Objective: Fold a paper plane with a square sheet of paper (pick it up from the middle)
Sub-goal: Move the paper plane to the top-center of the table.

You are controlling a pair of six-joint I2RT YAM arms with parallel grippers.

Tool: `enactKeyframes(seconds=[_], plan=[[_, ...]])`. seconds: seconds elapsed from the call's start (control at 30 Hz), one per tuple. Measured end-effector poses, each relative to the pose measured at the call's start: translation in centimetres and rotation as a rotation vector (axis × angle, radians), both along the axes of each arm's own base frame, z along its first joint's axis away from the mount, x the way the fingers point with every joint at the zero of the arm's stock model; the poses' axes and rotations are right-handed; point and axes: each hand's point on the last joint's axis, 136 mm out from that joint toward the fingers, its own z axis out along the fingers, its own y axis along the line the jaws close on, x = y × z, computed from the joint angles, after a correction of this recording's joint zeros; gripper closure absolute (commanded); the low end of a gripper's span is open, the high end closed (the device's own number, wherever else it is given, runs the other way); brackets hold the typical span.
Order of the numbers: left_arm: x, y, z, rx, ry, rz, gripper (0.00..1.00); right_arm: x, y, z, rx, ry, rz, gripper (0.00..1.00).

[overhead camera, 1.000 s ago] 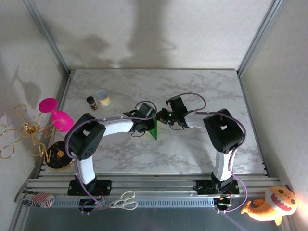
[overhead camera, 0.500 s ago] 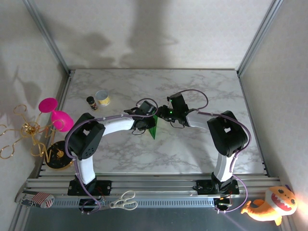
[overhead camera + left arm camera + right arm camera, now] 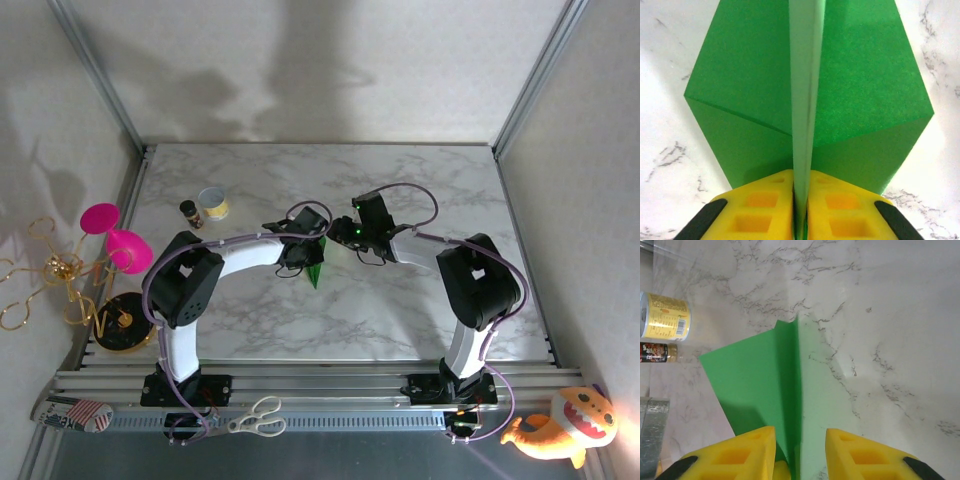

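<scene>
item one, the task piece: your bright-green paper plane [image 3: 317, 270], a thin creased sheet narrowing to a point, sat at the centre of the top external frame, between the two wrists and over the white, grey-veined marble table [image 3: 400, 320]. from above it could not be told whether the point touched the table.

item two, your left gripper [image 3: 800, 197]: in the left wrist frame its yellow fingers [image 3: 760, 210] were clenched together at bottom centre, grasping the plane's raised middle fold. that fold ran as a pale upright strip from the pads to the top edge. a green wing spread to each side of it, each carrying a diagonal crease, with the outer corners at mid-height left and right.

item three, your right gripper [image 3: 800, 445]: in the right wrist frame its yellow fingers [image 3: 745, 455] stood apart at the bottom edge, released. the plane's ridge ran up between them to a tip at upper centre, a darker panel to its left and bare, green-tinted marble to its right. a gap showed between the right-hand pad and the ridge; contact at the left-hand pad could not be told.

item four, surroundings: a yellow-labelled metal tin [image 3: 662, 317] and a small dark jar [image 3: 657, 352] showed at the left edge of that frame, well apart from the paper.
</scene>
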Motion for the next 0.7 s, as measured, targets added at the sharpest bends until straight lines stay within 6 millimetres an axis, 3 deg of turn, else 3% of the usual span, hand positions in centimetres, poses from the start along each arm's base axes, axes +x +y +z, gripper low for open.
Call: enactKeyframes(seconds=[0.2,0.47,0.7], plan=[[0.0,0.6,0.3,0.055,-0.003,-0.033,0.98,-0.1,-0.3,-0.3,-0.011,0.010,-0.007,0.68],[0.3,0.8,0.8,0.115,-0.006,-0.088,0.92,0.2,-0.9,-0.5,-0.027,0.013,-0.027,0.65],[-0.3,1.3,-1.3,0.163,0.043,-0.113,0.87,0.4,-2.9,-1.4,-0.056,0.032,-0.087,0.50]])
